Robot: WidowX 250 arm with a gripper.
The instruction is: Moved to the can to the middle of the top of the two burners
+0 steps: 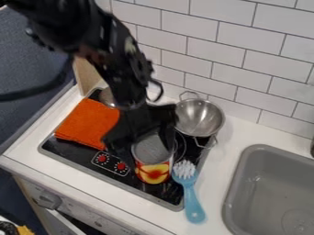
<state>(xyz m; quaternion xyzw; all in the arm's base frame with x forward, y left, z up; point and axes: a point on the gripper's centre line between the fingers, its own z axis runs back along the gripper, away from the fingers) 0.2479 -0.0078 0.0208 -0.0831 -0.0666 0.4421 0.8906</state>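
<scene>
The black gripper [140,145] hangs over the stove with its fingers spread open. One finger is left of the can [153,170], and the other overlaps the right part of its rim. Whether either touches the can is unclear. The can stands upright near the front right of the black stove top [131,183], with a bare metal lid and a red and yellow label. The gripper and can hide much of the burner area.
An orange cloth [90,123] lies on the stove's left side. Behind the can sits a metal colander [199,117]. A blue brush [191,195] lies right of the can, across the stove's edge. The grey sink [240,193] is farther right; a tiled wall rises behind.
</scene>
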